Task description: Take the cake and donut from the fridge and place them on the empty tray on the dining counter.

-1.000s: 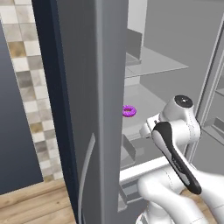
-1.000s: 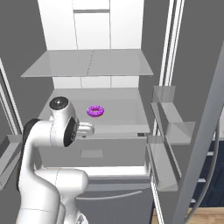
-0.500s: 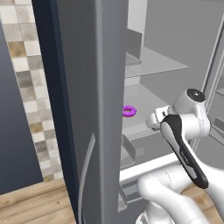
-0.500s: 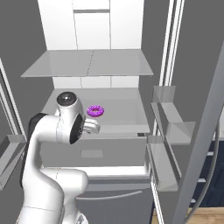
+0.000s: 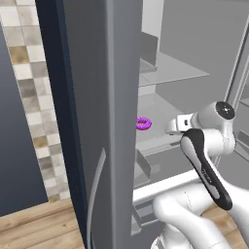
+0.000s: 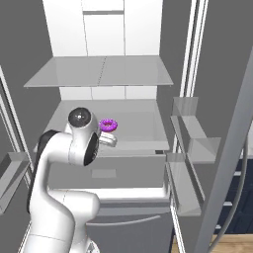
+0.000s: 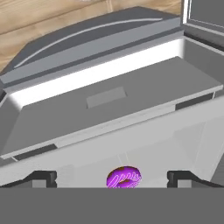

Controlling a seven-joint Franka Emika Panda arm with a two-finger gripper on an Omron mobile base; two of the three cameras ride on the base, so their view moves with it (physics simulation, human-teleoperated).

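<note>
The fridge [image 6: 188, 74] stands open, and the donut [image 6: 108, 125] lies flat on its middle shelf [image 6: 138, 123]. The gripper [image 7: 112, 178] hangs just short of it, jaws spread wide and empty, with the donut at 6 o'clock between the fingertips [image 7: 43, 177].

From my right base camera I'm looking into the open fridge [image 6: 123, 29], its white back wall behind two grey shelves, with door bins on the right side. The donut [image 6: 108, 125] with purple icing lies flat on the lower shelf [image 6: 143, 129], near its middle. My white arm [image 6: 59, 168] rises from the lower left, and its wrist end reaches over the shelf's front edge just beside the donut; I cannot make out the jaws here.
</note>
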